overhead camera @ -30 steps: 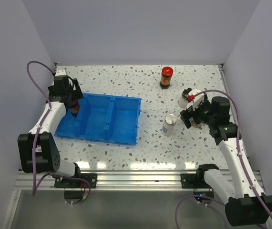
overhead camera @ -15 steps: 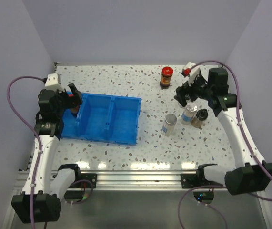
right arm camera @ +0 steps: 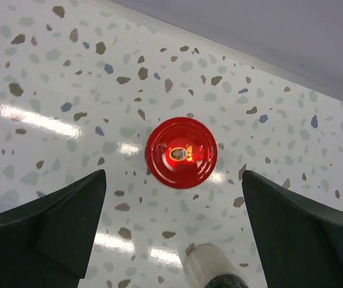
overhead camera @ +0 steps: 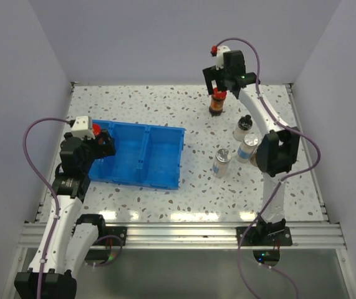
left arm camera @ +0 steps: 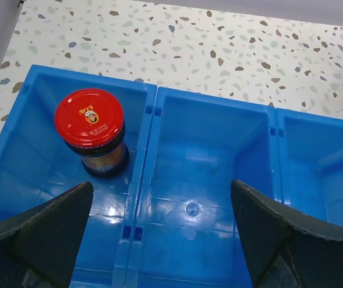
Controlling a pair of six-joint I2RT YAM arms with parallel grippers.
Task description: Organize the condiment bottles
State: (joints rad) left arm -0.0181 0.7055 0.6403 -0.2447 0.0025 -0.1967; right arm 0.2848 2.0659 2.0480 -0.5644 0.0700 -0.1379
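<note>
L claw (left arm camera: 161,192) is wide open w/ nothing in it, hanging over the left end of the blue tray (overhead camera: 163,156) on the left of the table (overhead camera: 165,99). 1st red-lid jar (left arm camera: 90,132) stands in the tray's leftmost compartment, just beside the divider. It's upright: long axis vertical, lid up. Claw fingers (left arm camera: 45,234) are clear of it.

R claw (right arm camera: 174,177) is also spread wide, gripping nothing. It hangs straight above the 2nd red-lid jar (overhead camera: 217,101) at the far side, right of centre, not touching. That jar is upright too, axis vertical, lid facing up at the wrist cam.

Nearer & further right, the black-cap bottle (overhead camera: 242,128) is upright, cap up. Just near of it is another bottle (overhead camera: 248,149), upright, partly behind R arm's elbow; can't tell its cap. The silver-top shaker (overhead camera: 221,163) is left of that one, upright w/ top up, right of the tray & apart from it.
</note>
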